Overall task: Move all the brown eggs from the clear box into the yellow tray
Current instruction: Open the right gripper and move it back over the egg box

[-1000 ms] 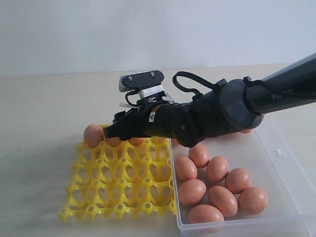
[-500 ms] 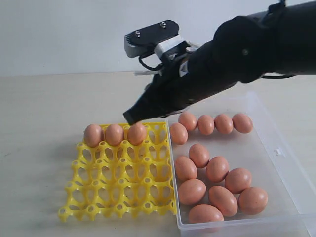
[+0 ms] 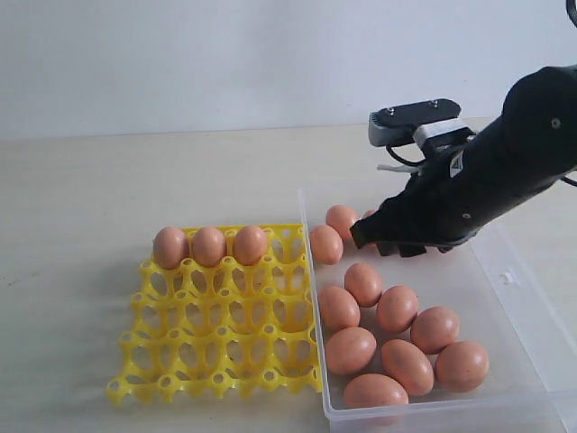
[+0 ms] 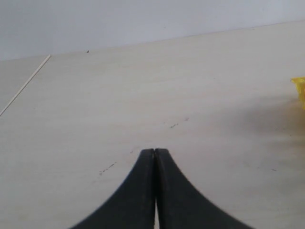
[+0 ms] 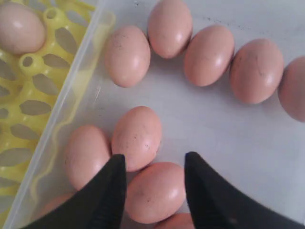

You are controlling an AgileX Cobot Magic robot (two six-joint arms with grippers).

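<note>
A: How far w/ the brown eggs (image 3: 397, 308)?
B: Three sit in the yellow tray (image 3: 180, 334), in its 12 o'clock row. The rest, maybe a dozen (arm hides some), lie in the clear box (image 3: 491, 289) at tray's 3 o'clock.
A: Tools?
B: Right tool (image 5: 153, 161) spread, empty, over box eggs. Left tool (image 4: 155, 153) pressed together, above the surface (image 4: 143, 95).
</note>
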